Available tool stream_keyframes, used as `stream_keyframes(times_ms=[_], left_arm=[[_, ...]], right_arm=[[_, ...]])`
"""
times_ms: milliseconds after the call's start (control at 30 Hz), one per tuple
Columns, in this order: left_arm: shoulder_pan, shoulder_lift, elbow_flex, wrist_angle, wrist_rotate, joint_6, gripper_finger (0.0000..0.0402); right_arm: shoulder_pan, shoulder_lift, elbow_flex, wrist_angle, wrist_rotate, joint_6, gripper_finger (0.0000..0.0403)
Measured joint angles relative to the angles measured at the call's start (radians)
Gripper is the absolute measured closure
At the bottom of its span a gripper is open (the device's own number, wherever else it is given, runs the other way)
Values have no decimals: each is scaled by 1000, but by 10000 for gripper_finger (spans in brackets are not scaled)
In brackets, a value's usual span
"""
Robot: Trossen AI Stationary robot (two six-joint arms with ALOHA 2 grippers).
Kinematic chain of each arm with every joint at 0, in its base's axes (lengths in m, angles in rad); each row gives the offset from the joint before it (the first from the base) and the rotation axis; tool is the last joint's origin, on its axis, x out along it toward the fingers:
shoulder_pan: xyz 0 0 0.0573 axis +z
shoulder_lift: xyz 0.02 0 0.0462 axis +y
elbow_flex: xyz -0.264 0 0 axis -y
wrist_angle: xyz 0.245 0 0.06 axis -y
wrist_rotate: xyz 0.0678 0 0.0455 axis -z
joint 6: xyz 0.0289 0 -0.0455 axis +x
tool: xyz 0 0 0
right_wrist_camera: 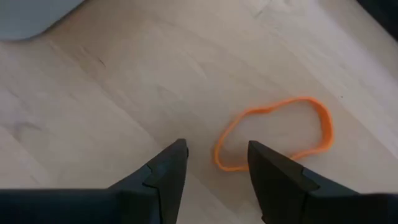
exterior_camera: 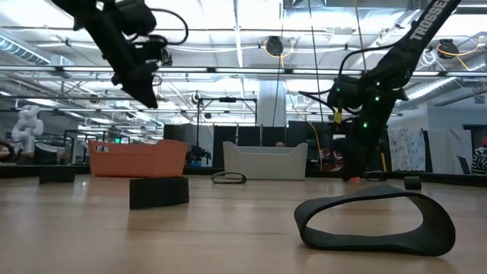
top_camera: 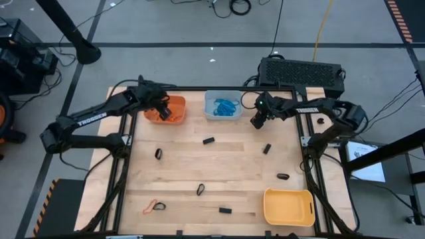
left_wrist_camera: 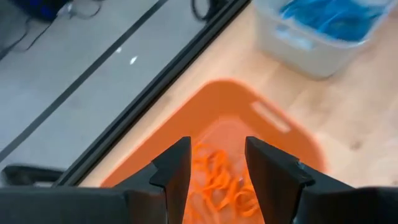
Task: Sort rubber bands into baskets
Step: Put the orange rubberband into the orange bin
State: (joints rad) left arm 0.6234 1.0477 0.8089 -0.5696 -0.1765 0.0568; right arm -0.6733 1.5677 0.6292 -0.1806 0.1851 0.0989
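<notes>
Pale wooden tabletop (right_wrist_camera: 93, 93) carries a thin, limp orange rubber loop (right_wrist_camera: 273, 134) beneath the empty, parted right gripper (right_wrist_camera: 214, 171); pinch one strand.

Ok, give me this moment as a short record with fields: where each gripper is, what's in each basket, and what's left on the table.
left gripper: open, empty, above the orange basket
right gripper: open, over an orange rubber band lying on the table
orange basket: orange bands inside
blue-grey basket: blue bands inside
yellow basket: looks empty
loose on table: several black bands, one more orange band near the front left
</notes>
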Motion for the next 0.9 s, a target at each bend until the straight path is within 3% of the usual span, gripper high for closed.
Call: stream_keyframes(times_ms=[167,333,500,600,700,800,900], left_arm=[[-30,-47,0,40,78,1,242],[-65,-112,0,131,268,1,242],[-116,-169,-62,304,309,0,242],[-157,-192,-178,526,329,0,242],[-207,-183,-345,878,362,-52,242],[-268,-119,-492,1213,364,-78,242],[-319,-31,-565,1449,364,-56,242]], right_arm=[[-1,7,-1,-4,-9,7,263],[1,-16,-4,-4,-15,10,381],[7,-41,-7,15,-1,19,400],[29,-91,0,-2,5,17,401],[65,-169,9,-37,-30,19,402],[113,-250,9,-49,-108,42,402],[182,-323,10,-39,-240,70,402]])
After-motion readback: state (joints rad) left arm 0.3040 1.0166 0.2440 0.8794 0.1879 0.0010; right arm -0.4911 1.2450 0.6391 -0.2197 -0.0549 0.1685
